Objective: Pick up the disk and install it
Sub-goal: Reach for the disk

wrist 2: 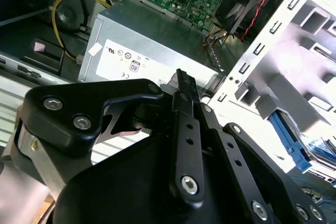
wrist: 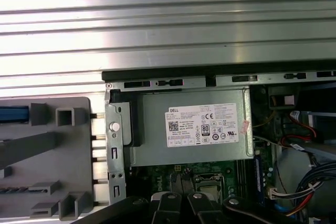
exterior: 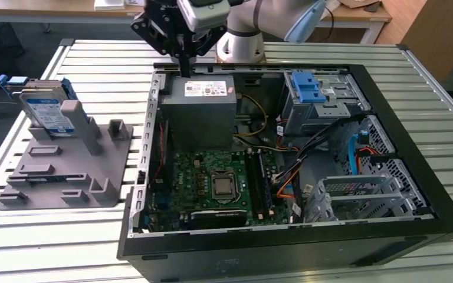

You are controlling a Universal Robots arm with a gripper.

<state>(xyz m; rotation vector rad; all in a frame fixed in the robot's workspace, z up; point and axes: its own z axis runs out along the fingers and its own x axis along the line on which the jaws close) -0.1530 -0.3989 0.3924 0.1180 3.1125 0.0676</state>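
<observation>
1. Gripper (exterior: 186,74): we see the fingers pressed together with nothing between them.
2. It hangs over the far edge of the open computer case (exterior: 415,194), right at the labelled end of the power supply (exterior: 201,112). We can't tell if the tips touch it.
3. The disk (exterior: 45,112) stands upright in a slot of the grey fixture (exterior: 61,171) on the slatted metal table (exterior: 101,59). It is at the exterior view's left, outside the case and well apart from the gripper. Its blue carrier (exterior: 10,82) frames it and the label faces the camera, so we count it as not yet picked up.
4. The drive cage (exterior: 325,106), with the blue latch (exterior: 307,88) on top, sits in the case's far corner toward the exterior view's right.
5. The motherboard (exterior: 203,194) lies on the near side of the power supply, with the CPU socket (exterior: 223,186) roughly mid-board.
6. In the first wrist view, the fixture sits just beside the case wall.
7. In the second wrist view, the joined fingertips sit in front of the power supply's label.
</observation>
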